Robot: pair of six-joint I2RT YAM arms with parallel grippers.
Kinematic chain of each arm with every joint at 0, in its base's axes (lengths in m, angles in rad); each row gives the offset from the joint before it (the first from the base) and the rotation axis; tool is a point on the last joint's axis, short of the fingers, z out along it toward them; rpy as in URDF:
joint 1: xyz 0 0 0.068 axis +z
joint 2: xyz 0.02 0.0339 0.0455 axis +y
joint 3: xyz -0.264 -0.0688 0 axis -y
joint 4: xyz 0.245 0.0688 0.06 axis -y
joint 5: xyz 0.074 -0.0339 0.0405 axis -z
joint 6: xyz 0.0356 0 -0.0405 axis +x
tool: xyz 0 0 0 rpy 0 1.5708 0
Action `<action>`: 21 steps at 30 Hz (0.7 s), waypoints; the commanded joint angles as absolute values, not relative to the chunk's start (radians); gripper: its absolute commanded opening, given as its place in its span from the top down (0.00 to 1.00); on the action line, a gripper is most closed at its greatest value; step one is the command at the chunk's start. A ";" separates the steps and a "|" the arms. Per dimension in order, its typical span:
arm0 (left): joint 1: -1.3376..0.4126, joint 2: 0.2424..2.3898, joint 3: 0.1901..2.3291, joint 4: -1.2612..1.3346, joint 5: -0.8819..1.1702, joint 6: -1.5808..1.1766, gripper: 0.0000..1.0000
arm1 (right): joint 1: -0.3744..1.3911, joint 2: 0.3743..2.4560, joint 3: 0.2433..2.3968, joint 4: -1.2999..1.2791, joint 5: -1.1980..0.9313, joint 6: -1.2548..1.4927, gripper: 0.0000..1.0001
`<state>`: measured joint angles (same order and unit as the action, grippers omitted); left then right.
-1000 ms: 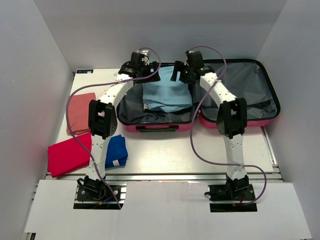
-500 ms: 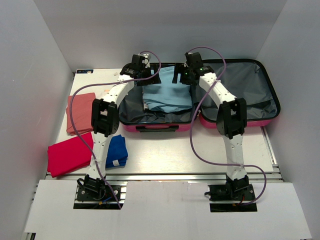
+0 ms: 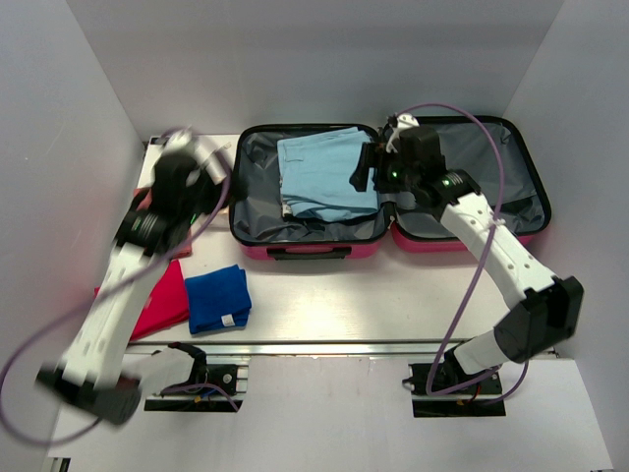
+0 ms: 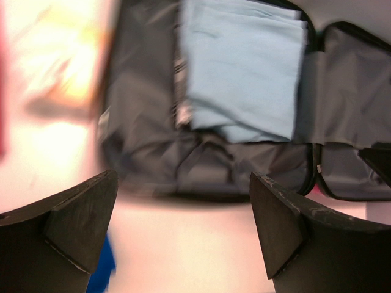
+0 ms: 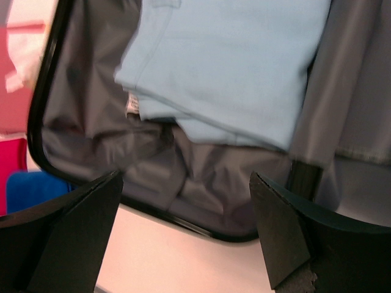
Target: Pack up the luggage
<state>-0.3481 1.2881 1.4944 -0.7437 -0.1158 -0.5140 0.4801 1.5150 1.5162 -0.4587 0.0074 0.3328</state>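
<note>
The luggage [image 3: 305, 252] lies open and flat at twelve o'clock on the counter [image 3: 393, 295], grey lining up, its halves side by side. A light-blue folded garment [image 3: 324, 175] sits in the left half. The right pincer [image 3: 366, 169] hangs over the hinge line, at three o'clock of that garment, jaws wide, nothing held. The left pincer [image 4: 182, 183] (its arm a blur overhead, at ten o'clock) is likewise wide and empty. A blue cloth [image 3: 218, 298] and a red cloth [image 3: 165, 303] lie touching at eight o'clock.
</note>
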 commanded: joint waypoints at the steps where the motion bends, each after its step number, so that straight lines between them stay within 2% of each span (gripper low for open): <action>1: -0.341 1.031 1.201 -0.958 -0.334 -0.768 0.02 | 0.480 1.416 1.347 -0.407 -0.046 0.373 0.11; 4: -0.341 0.898 1.109 -1.164 -0.471 -0.919 0.02 | 0.494 1.365 1.263 -0.416 -0.081 0.380 0.11; 8: -0.341 0.833 1.003 -1.235 -0.460 -0.985 0.02 | 0.517 1.286 1.195 -0.420 -0.121 0.379 0.11; 13: -0.351 0.842 0.807 -1.022 -0.315 -0.947 0.02 | 0.548 1.186 1.103 -0.422 -0.147 0.394 0.11; 21: -0.371 1.072 0.626 -0.743 -0.100 -0.871 0.02 | 0.560 1.057 0.960 -0.442 -0.146 0.416 0.11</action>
<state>-0.3580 1.0290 0.6518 -0.8845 -0.1909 -0.8948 0.5568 1.0859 0.9867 -0.4469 -0.1341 0.3981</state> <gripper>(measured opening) 0.977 0.894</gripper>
